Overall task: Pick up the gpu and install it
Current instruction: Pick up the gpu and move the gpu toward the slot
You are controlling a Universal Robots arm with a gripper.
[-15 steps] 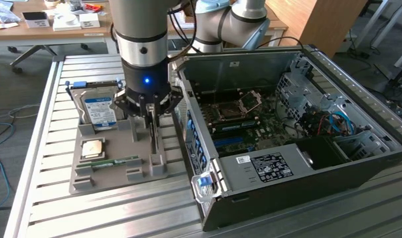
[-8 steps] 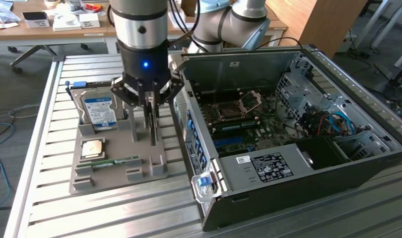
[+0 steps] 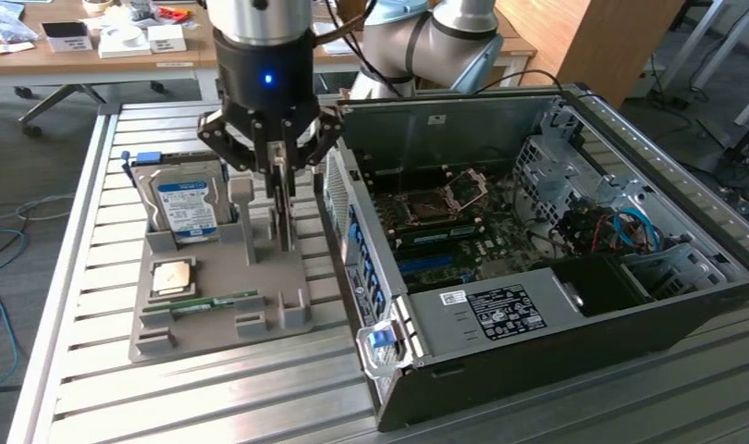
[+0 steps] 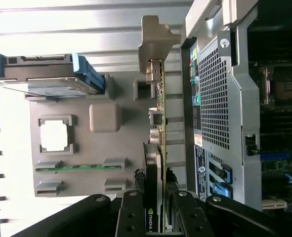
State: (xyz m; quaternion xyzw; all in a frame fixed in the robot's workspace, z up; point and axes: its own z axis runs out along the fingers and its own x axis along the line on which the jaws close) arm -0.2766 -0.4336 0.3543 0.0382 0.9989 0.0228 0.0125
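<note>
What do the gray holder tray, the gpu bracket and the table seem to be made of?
Holder tray: matte gray plastic, it seems; dull, uniform colour. Bracket of the gpu: probably thin sheet metal; flat, bent at the end. Table: likely aluminium; pale ribbed slats with soft sheen.

A robotics lab set in an office-like room; under the jaws, a slatted aluminium table (image 3: 79, 388) carries a grey parts holder (image 3: 227, 319); just beside the jaws stands an opened computer case (image 3: 522, 370); beyond them, cluttered wooden desks (image 3: 128, 57); loose cables (image 3: 5, 211) lie on the floor (image 3: 42, 166).
</note>
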